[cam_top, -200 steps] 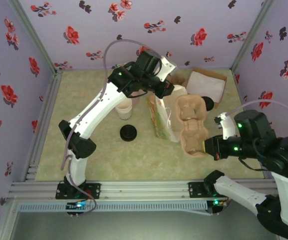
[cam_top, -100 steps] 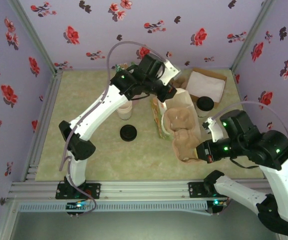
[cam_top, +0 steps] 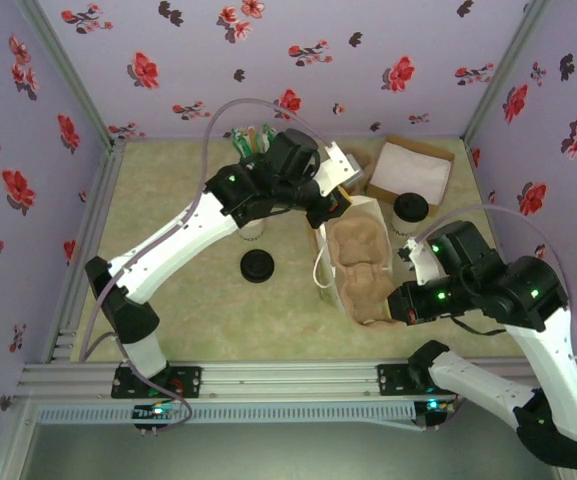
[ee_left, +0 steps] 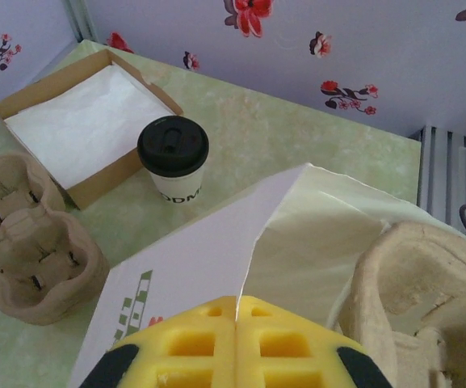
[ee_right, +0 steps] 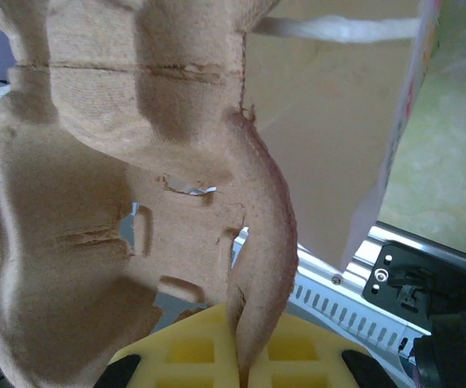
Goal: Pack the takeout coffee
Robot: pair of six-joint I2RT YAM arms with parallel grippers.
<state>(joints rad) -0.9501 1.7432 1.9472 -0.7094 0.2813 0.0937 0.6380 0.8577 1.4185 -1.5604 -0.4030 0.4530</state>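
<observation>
- The left gripper (ee_left: 237, 314) has its yellow fingers pressed flat together, pinching the top edge of a white paper bag (ee_left: 204, 255).
- The bag stands open on the table, and its pale inner wall shows just right of the pinched edge. Green printed marks run along its outer face.
- The right gripper (ee_right: 241, 357) is clamped on the rim of a brown pulp carrier (ee_right: 119, 162), with the thin rim squeezed between its two yellow pads.
- The carrier is raised and tilted, its pockets facing the camera in the right wrist view. Its far end lies against the bag's mouth, but whether it is inside cannot be told.
- The takeout coffee (ee_left: 173, 158) is a small cream-white paper cup under a black domed lid with a sip hole, with dark lettering low on its side.
- The cup stands upright on the mottled green table (ee_left: 297, 137). It is just beside the near corner of a shallow cardboard box (ee_left: 87, 121) lined with white paper, and neither gripper touches it.
- From above, the cup sits beyond the carrier's far end, between the box and the right arm.
- A second pulp carrier (ee_left: 35, 255) rests on the table left of the box.
- Further left in the top view, a loose black lid (cam_top: 257, 266) lies flat, well apart from the bag.
</observation>
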